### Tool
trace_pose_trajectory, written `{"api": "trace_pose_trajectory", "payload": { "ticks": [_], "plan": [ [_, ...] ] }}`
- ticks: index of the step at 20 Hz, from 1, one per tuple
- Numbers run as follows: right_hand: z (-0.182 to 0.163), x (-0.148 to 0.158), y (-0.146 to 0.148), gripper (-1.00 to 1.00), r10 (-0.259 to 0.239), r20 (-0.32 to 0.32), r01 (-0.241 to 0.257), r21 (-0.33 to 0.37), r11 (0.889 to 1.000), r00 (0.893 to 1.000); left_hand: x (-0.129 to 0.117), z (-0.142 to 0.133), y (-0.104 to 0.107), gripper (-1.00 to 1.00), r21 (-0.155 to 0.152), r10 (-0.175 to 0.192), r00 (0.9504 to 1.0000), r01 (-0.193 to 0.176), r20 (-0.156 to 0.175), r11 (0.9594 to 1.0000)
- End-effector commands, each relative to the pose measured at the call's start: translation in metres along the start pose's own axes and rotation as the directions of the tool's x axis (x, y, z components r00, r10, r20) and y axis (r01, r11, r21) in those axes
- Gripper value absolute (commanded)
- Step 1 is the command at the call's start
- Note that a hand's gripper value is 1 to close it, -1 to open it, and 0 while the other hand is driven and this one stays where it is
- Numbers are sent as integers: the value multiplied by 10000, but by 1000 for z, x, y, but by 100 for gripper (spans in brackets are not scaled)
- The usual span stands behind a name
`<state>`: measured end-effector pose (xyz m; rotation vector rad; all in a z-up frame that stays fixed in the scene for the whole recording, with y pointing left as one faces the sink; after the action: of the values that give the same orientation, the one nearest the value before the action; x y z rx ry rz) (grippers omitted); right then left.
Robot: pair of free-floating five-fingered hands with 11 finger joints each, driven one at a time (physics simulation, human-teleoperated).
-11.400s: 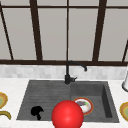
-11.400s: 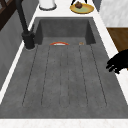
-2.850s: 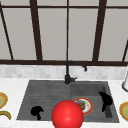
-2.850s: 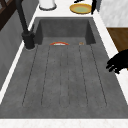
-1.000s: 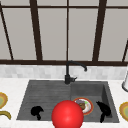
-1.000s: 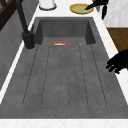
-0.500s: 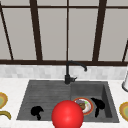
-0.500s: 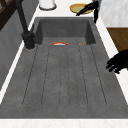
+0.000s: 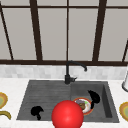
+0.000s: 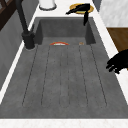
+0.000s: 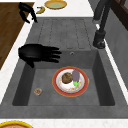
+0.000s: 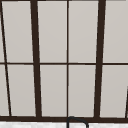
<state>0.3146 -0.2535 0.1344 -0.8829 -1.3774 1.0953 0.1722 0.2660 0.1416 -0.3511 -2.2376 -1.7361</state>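
Right robot hand point(image 11: 37, 54) above the sink basin point(image 11: 100, 82), fingers straight and spread, released, holding nothing; positioned just beside and above the red-rimmed plate point(image 11: 70, 81) of food resting on the basin floor, not touching it. Small round item point(image 11: 38, 91) near the plate in the basin. Left robot hand point(image 9: 37, 111) over the drainboard point(image 10: 65, 75), fingers loosely curled, empty. Black faucet point(image 9: 68, 72) behind the sink. Red ball point(image 9: 67, 114) in the foreground.

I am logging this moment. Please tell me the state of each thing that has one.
Right robot hand: open, fingers straight, above the basin.
Left robot hand: fingers curled, holding nothing.
Plate: in the basin, food on it.
Faucet: no water running.
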Motion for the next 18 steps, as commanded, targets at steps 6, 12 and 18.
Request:
{"api": "trace_pose_trajectory", "payload": {
  "ticks": [6, 12, 18],
  "plan": [
    [-68, 28, 18, -100, 840, 54, -823, -1506, 9852, 9964, 0, 0, 0, 0, 0, 0, 10000, 0, 0, 10000],
    [-119, 38, 31, -100, 427, -455, -486, -1387, 9891, 9981, 0, 0, 0, 0, 0, 0, 10000, 0, 0, 10000],
    [-170, 52, 35, -100, 836, -209, -860, -1793, 9800, 9963, 0, 0, 0, 0, 0, 0, 10000, 0, 0, 10000]
  ]
}}
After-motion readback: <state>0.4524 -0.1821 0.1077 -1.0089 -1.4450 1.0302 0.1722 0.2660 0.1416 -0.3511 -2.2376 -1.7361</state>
